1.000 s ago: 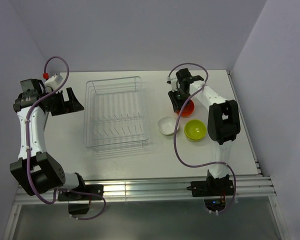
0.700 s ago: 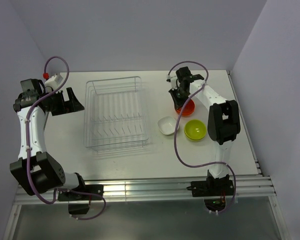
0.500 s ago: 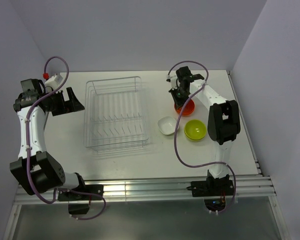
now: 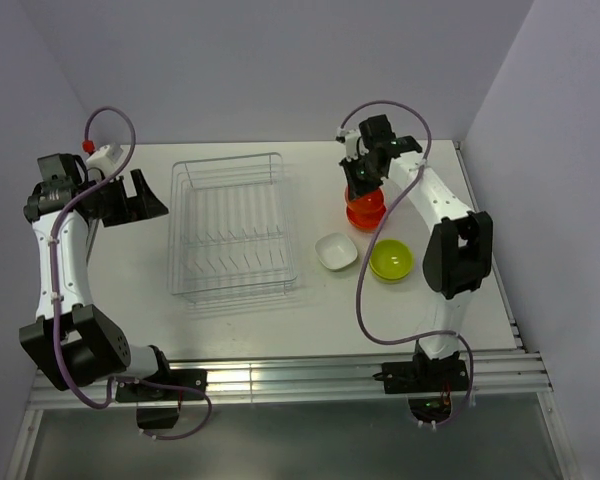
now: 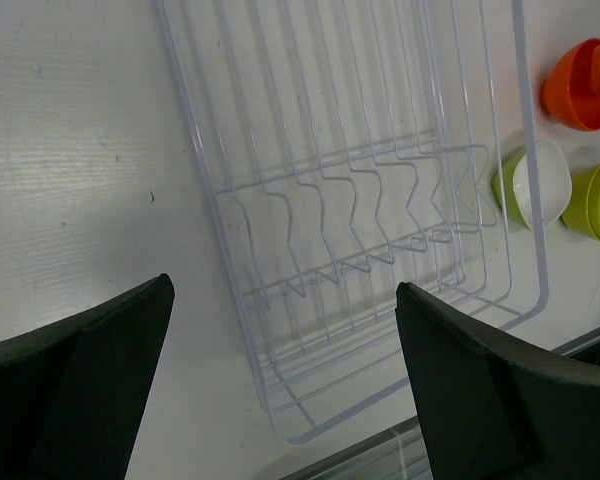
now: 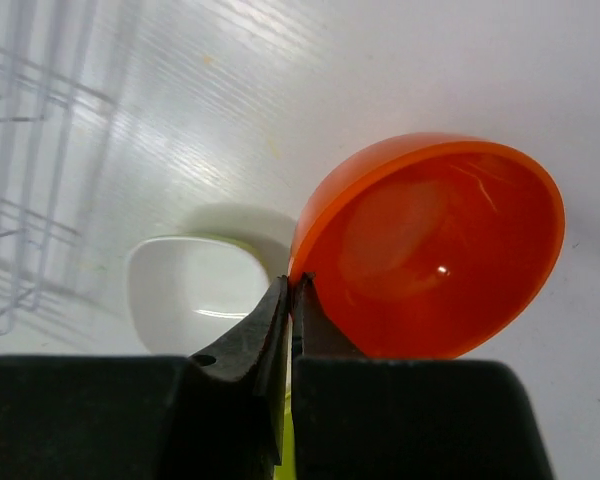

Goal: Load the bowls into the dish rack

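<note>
A white tabletop (image 4: pixel 280 320) sits boxed in by plain pale-lilac walls (image 4: pixel 280 70). At the left, the left gripper (image 4: pixel 135 208) hangs with its fingers spread wide, holding nothing. The rectangular silvery wire dish rack (image 4: pixel 230 230) lies mid-table. Just right of it rest a squarish-rimmed bowl (image 4: pixel 336 250), white inside and green outside, and a lime green round bowl (image 4: pixel 390 259). Behind them, the right gripper (image 4: pixel 365 185) pinches the rim of a glossy orange-red plastic bowl (image 4: pixel 365 208), which is steeply tipped and outside the rack.

1. Glossy orange-red bowl (image 6: pixel 430 250), unpatterned, with a small white highlight inside.
2. Plain bowl, white inside and green outside.
3. Plain lime green bowl (image 4: pixel 391 260).
4. Silvery wire on the dish rack (image 4: pixel 230 225), patterned in parallel ridged rows.
5. White table (image 4: pixel 280 320); purple cables (image 4: pixel 358 295).
</note>
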Robot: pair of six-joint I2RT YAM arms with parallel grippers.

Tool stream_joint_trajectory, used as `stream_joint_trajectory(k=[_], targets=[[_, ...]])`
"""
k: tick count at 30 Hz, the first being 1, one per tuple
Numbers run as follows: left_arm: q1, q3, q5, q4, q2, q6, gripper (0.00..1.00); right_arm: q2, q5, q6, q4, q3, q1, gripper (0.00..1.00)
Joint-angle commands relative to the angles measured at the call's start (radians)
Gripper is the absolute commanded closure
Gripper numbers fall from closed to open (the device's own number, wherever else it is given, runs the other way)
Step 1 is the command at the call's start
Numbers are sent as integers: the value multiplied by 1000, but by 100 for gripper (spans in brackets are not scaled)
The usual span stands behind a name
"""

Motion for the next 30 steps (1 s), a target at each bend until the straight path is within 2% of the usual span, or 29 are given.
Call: stream_joint_trajectory(k=[1,6,9,11,15,18,19,20,23,27,30], targets=[[-5,74,45,51,-46,-21,0,-153,-83,47,37,79,-13,100],[-5,107,126,117,-62,-52,0,-237,-176,146,92,96,-31,100],[-16,62,186,259,-115,-185,1,-298,-279,251,176,79,-45,100],[-34,15,203,411,-164,-225,0,-322,-357,344,255,56,-50,100],[-152,-30,179,620,-212,-321,1,-349,-510,542,417,27,-48,100],[-262,-42,87,712,-224,-370,1,-375,-571,754,635,-52,-48,100],[-290,-47,38,735,-224,-386,1,-389,-578,810,766,-101,-47,100],[-337,-59,7,779,-226,-421,1,-392,-591,929,837,-144,-45,100],[-420,-88,-96,838,-232,-469,0,-385,-576,1115,1023,-165,-28,100],[-554,-122,-238,941,-224,-526,1,-348,-531,1300,1164,-174,5,100],[-614,-119,-257,948,-192,-545,1,-322,-511,1391,1194,-159,44,100]])
